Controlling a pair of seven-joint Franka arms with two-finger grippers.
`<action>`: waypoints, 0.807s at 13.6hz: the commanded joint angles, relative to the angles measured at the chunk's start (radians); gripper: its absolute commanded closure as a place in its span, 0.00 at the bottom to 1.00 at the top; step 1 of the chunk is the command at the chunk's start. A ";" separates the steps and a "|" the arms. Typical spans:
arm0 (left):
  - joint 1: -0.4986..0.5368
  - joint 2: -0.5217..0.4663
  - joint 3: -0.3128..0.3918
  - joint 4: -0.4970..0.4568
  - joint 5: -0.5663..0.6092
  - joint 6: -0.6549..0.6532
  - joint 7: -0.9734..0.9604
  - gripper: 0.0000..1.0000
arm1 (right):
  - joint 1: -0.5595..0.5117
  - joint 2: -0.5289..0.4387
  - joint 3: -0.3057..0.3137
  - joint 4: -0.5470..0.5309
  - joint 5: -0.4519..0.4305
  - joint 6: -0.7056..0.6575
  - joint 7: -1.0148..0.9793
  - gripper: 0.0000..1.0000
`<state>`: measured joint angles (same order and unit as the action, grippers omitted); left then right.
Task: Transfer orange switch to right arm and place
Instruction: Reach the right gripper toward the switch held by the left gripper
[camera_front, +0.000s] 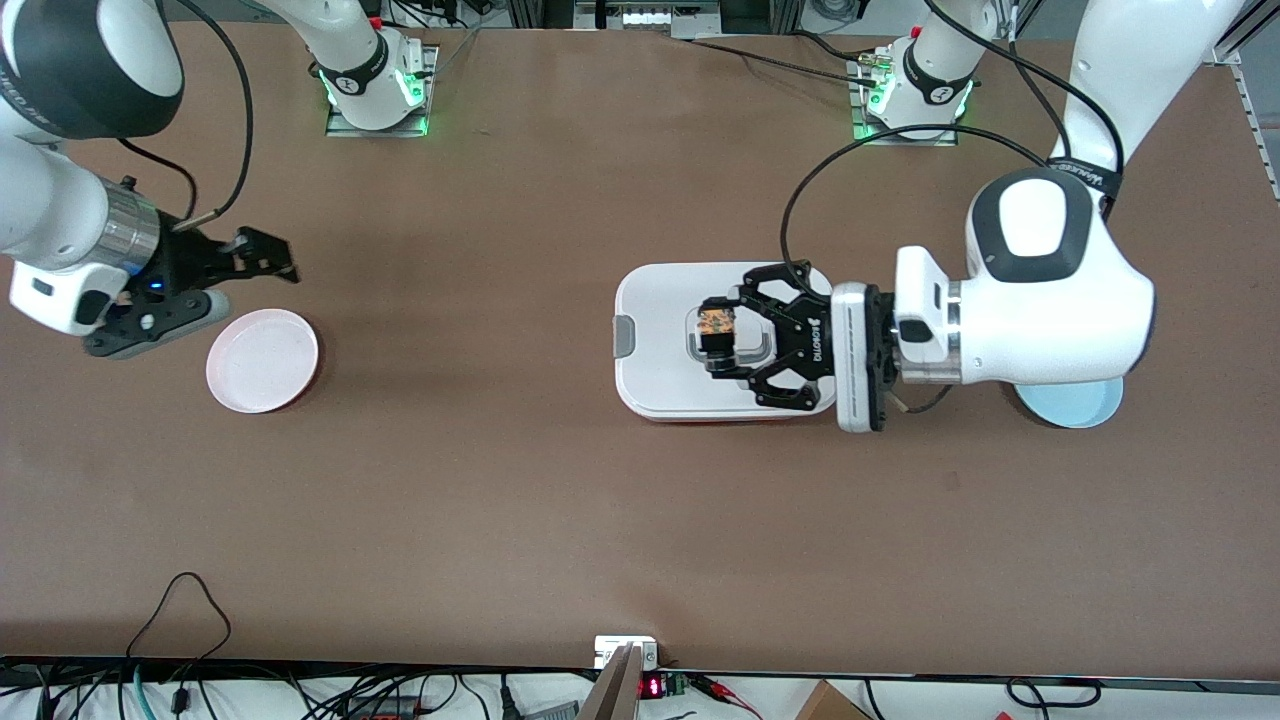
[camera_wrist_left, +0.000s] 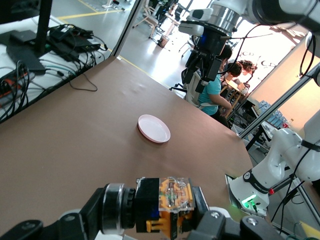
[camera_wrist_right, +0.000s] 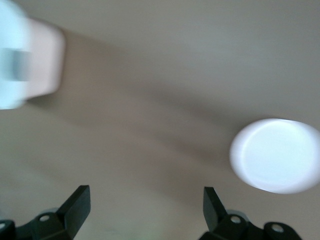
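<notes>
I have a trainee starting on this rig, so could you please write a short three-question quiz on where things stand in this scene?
1. True or false: the left tool is shut on the orange switch.
2. What is the held switch over? A) the pink plate B) the white lidded box C) bare table
3. Describe the right tool's state and position.

Key:
1. True; the left wrist view shows the switch clamped between the fingers.
2. B, the white lidded box; the pink plate sits toward the right arm's end.
3. The right tool is open, holds nothing and hangs beside the pink plate.
</notes>
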<state>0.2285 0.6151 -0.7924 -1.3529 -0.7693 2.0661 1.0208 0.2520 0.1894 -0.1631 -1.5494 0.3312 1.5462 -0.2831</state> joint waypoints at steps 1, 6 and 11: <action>0.034 -0.006 -0.050 -0.060 -0.068 0.060 0.129 0.87 | -0.020 0.050 0.000 0.003 0.325 -0.043 -0.006 0.00; 0.041 -0.006 -0.056 -0.088 -0.117 0.084 0.228 0.86 | 0.021 0.185 0.004 -0.061 1.005 0.021 0.025 0.00; 0.038 -0.006 -0.056 -0.086 -0.151 0.086 0.231 0.87 | 0.272 0.237 0.005 -0.084 1.487 0.386 0.044 0.00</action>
<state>0.2492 0.6169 -0.8282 -1.4198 -0.8793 2.1359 1.2128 0.4354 0.4286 -0.1500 -1.6250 1.6772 1.8223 -0.2642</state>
